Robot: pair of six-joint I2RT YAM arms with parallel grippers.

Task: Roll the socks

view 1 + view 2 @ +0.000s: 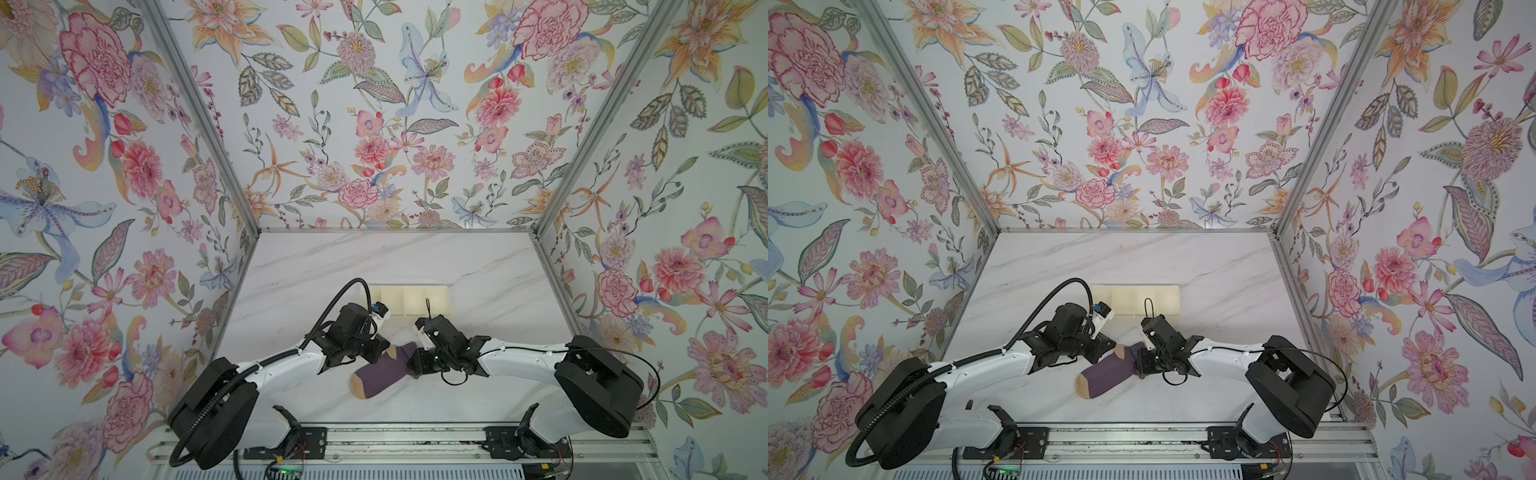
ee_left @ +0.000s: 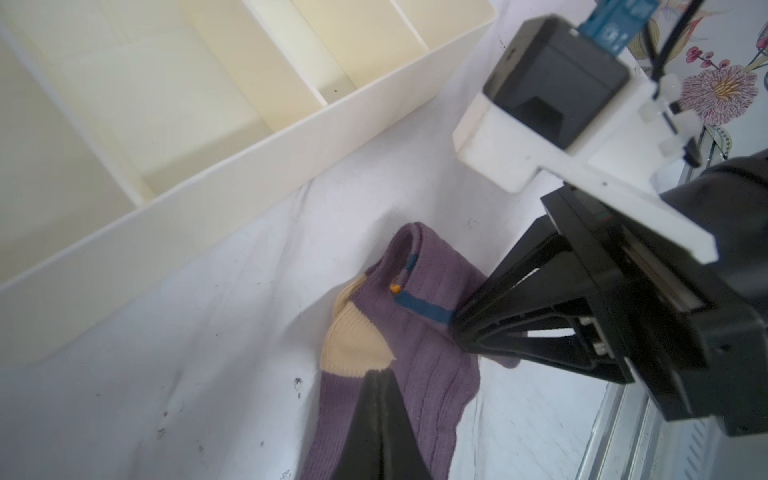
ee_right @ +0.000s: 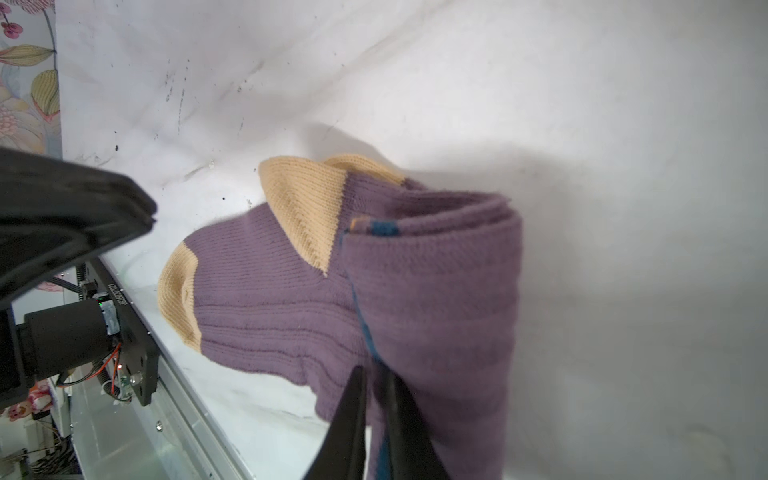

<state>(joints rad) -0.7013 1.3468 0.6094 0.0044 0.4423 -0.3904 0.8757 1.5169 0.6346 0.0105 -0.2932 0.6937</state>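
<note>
The socks lie on the white marble table, dark purple ribbed fabric with a tan toe pointing left and toward the front. Their cuff end is folded back over the tan heel. My left gripper is shut, its closed tips in the air, clear of the socks. My right gripper is shut on the socks' folded cuff layer, with purple fabric and a blue stripe between its fingers. In both top views the two grippers are apart, only the right one at the cuff end.
A cream divided tray stands just behind the grippers. The metal rail carrying both arm bases runs along the front edge. Flowered walls enclose the table on three sides.
</note>
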